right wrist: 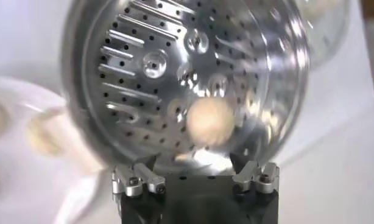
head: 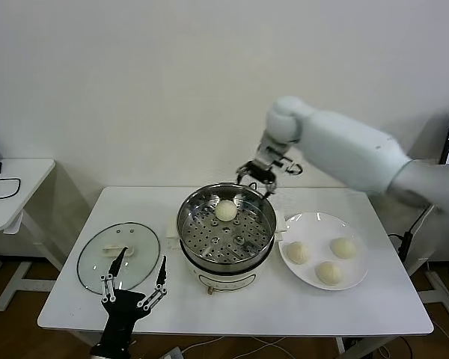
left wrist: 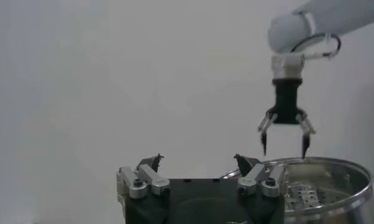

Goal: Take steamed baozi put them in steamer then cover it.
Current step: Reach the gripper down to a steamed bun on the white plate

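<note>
Buns: one [head: 226,211] on steamer [head: 226,247] tray, far side; three [head: 321,261] on plate [head: 288,228] beside steamer | right gripper [head: 257,176] spread, empty, above steamer's far rim | left gripper [head: 137,272] spread, near lid [head: 118,257] | handling: likely soft, light, easily dented; grip gently across middle
</note>
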Robot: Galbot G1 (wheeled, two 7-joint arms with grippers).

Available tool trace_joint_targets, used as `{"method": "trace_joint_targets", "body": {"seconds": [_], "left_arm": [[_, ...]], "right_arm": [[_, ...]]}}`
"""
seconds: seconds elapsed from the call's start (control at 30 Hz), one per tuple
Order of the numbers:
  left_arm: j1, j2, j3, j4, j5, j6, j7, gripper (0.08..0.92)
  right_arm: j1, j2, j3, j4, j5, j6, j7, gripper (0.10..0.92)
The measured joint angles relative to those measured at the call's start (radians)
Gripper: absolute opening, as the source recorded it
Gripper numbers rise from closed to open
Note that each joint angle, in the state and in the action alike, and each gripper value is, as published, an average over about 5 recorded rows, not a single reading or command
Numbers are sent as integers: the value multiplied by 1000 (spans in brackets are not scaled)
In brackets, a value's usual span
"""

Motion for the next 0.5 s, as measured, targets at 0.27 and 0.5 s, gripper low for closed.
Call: {"method": "trace_joint_targets", "body": {"seconds": [0.27, 0.5], "left_arm": [[-2, 0, 3, 0, 1, 1, 0, 823], [-2, -4, 5, 4, 2, 2, 0, 823]], "right_arm": [[-32, -118, -98, 10, 115, -150, 33, 823], [-108, -153, -127, 12, 138, -220, 83, 823]]}}
